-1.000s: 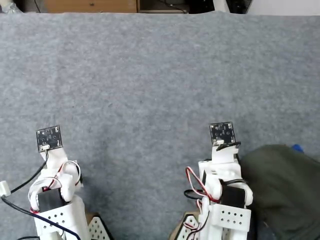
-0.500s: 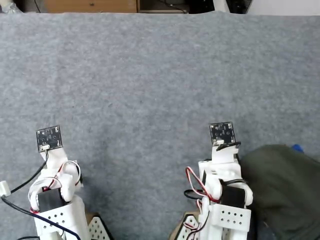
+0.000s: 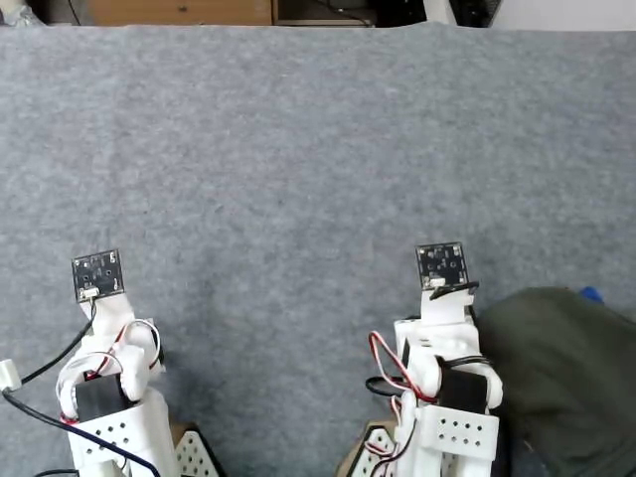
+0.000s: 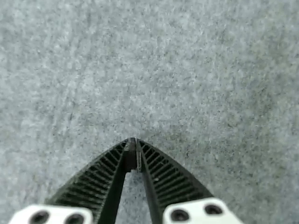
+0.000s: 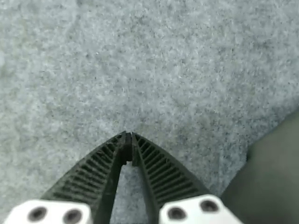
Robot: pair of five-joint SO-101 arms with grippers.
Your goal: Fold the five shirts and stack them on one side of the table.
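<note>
Here, left gripper (image 4: 131, 142) and right gripper (image 5: 127, 136) hang clenched and empty. The dark shirt (image 3: 561, 368) lies beside the right arm (image 3: 447, 383), likely awaiting folding.

The table (image 3: 298, 129) carries a grey, felt-like covering over its whole top. A dark green garment (image 3: 566, 378) lies directly on the covering at 4 o'clock. A small blue item (image 3: 591, 294) touches the garment's far edge. White arm bases (image 3: 109, 432) stand at 7 and 5 o'clock.

You've got L arm (image 3: 99, 383) near-left on table (image 3: 318, 149), R arm (image 3: 444, 373) near-right, shirt (image 3: 561, 363) just right of R arm
</note>
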